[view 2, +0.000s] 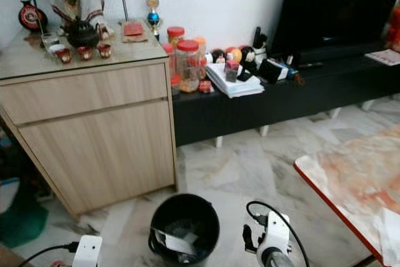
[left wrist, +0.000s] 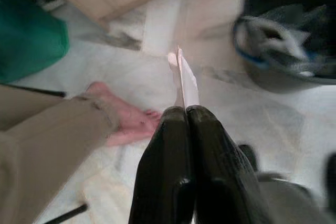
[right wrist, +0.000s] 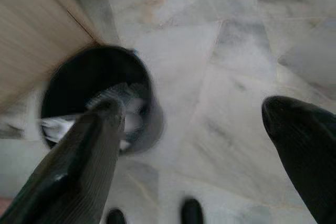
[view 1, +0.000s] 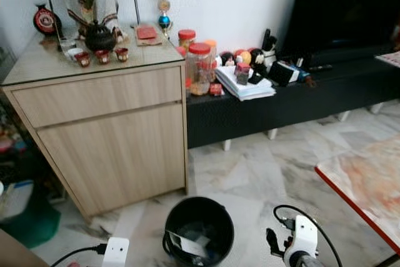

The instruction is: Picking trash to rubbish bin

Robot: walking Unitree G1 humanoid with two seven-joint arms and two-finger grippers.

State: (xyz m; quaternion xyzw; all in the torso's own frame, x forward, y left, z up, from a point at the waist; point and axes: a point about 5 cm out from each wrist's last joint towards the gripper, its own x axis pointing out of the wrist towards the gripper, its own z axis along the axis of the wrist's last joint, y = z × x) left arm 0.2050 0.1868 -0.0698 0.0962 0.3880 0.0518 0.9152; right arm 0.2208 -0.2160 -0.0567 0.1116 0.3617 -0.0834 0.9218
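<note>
The left hand has its two black fingers pressed together on a thin white scrap of paper, which sticks up past the fingertips. It hangs above the pale marble floor, with the black rubbish bin off to one side and not under the scrap. Beside this hand, a person's bare foot rests on the floor under a tan trouser leg; a green bag lies further off near the cabinet's foot.

The right hand is spread wide open and holds nothing; one finger overlaps the bin's rim in its wrist view, the other hangs over bare tiles. From the head camera, the right arm's white wrist housing sits low and just to the right of the bin, with a black cable looping over it.

The bin stands on the floor just in front of the wooden cabinet, near its right front corner, and already has crumpled white paper inside. Open floor runs right of the bin as far as the red-edged corner of a marble-patterned counter, and back to the low black TV bench. That bench carries red-lidded jars, a stack of papers and small clutter. The cabinet top holds a dark teapot and small red cups.
</note>
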